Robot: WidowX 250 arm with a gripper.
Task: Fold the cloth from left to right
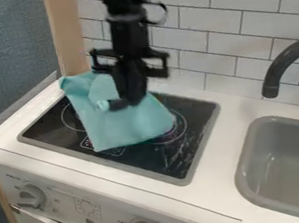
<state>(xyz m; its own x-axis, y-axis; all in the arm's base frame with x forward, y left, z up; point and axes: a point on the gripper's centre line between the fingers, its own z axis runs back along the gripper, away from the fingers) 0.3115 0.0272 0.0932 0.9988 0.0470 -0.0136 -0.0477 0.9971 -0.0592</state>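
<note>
Cloth (pixel 133 129) rumpled on stove (pixel 191 149), corner past its rear edge; gripper (pixel 126 104) above stove, can't tell whether gripping

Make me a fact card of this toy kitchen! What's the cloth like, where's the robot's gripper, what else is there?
Cloth colour: light blue-green
Cloth place: wrinkled cloth lying mostly on the black stove top
Gripper: black gripper, at the cloth
Right side: grey sink, dark tap
Behind: white tiled wall

The black arm (pixel 127 33) drops nearly upright from the top edge, its black hand (pixel 126 102) hanging below, pointing downward.
</note>
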